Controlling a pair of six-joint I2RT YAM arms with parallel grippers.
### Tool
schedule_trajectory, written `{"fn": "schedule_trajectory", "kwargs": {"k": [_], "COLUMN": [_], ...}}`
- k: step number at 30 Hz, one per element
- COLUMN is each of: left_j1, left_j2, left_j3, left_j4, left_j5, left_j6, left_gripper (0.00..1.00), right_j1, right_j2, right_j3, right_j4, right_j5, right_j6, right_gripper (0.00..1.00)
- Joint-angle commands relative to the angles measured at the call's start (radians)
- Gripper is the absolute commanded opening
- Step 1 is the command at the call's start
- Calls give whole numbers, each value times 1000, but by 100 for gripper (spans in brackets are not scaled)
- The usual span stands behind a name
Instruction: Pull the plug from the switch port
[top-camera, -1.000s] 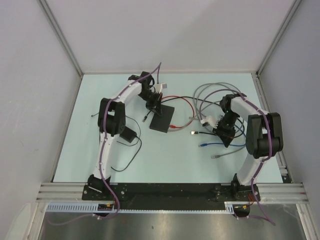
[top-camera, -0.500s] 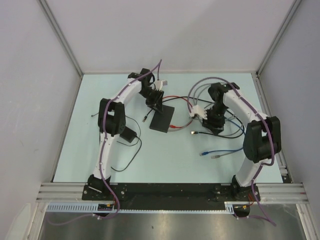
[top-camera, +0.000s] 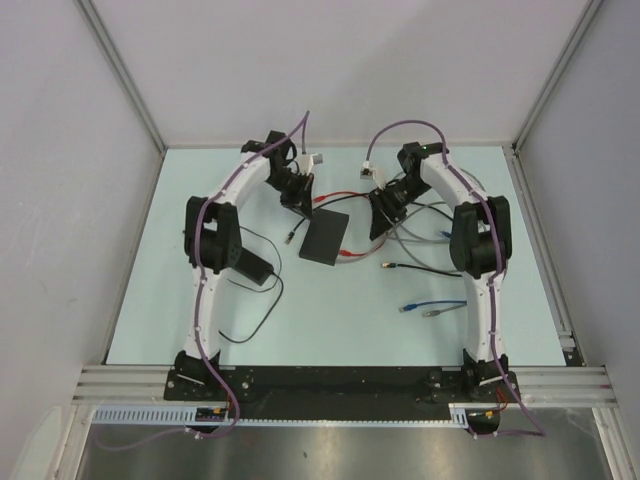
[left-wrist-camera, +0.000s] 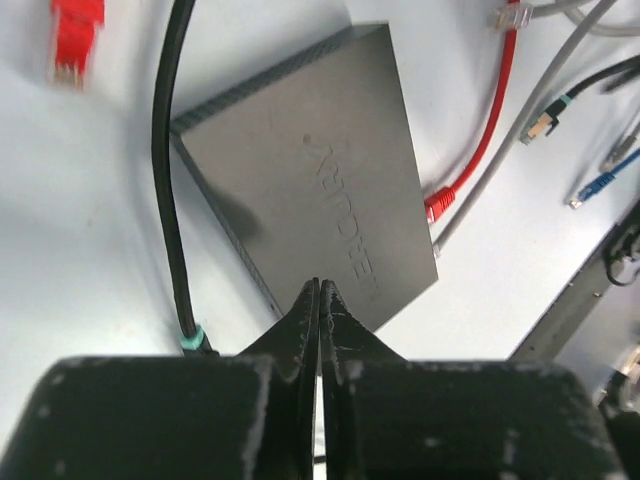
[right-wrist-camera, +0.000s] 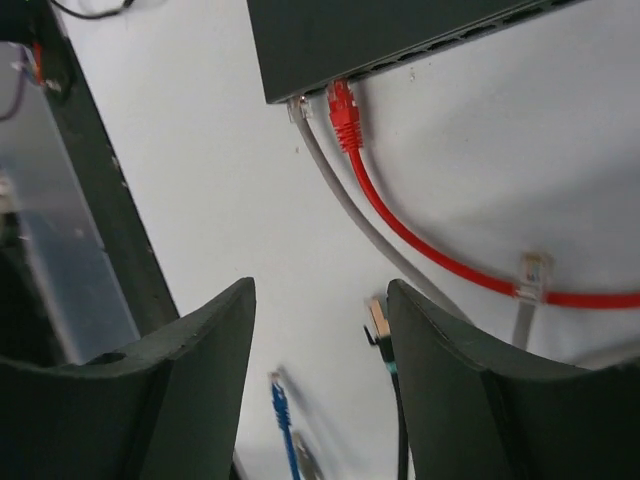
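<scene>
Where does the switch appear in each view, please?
Top external: the switch lies at the centre.
Left wrist: the switch fills the middle.
Right wrist: the switch runs along the top edge.
Shared landmark: the red plug at its port edge.

Blk switch (left-wrist-camera: 320, 170), red plug (right-wrist-camera: 344, 115), grey plug (right-wrist-camera: 298, 108), blue cable (right-wrist-camera: 280, 395), blk cable (left-wrist-camera: 165, 200) w/ teal collar (left-wrist-camera: 192, 338), pale-blue tbl (top-camera: 330, 320).

One flat matte-black rectangular switch box (top-camera: 325, 237). At its port edge, two plugs: one red plug (right-wrist-camera: 343, 112), one clear plug on grey cable (right-wrist-camera: 298, 108). Near it, one small black power adapter (top-camera: 252, 268) and one blue cable (left-wrist-camera: 590, 188).
</scene>
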Motion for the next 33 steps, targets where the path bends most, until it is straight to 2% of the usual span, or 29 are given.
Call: {"fn": "schedule_trajectory", "kwargs": {"k": [1, 4, 6, 11, 14, 17, 21, 33], "left_j1": [23, 29, 32, 38, 38, 38, 37, 15], "left_j2": [-80, -83, -78, -57, -58, -63, -49, -9], "left_j3": [-57, -93, -122, -159, -159, -160, -192, -203], "left_j4": [-27, -29, -32, -63, -81, -99, -96, -86], "left_j5": [72, 91, 97, 160, 215, 258, 243, 197], "left_j6": [17, 24, 33, 74, 94, 108, 109, 99], "left_gripper": [0, 0, 0, 0, 0, 0, 0, 0], "right_j1": [33, 40, 37, 37, 42, 43, 50, 74], "right_j2": [88, 137, 139, 79, 103, 140, 171, 257], "right_j3": [61, 79, 34, -160, -200, -203, -198, -154], "right_j4": [30, 63, 140, 523, 611, 633, 633, 481], "right_j5": [-163, -211, -226, -225, -229, -235, -238, -252], "right_j6": [172, 241, 301, 477, 528, 539, 501, 307], "right_gripper": [64, 65, 66, 65, 61, 58, 56, 47]}}
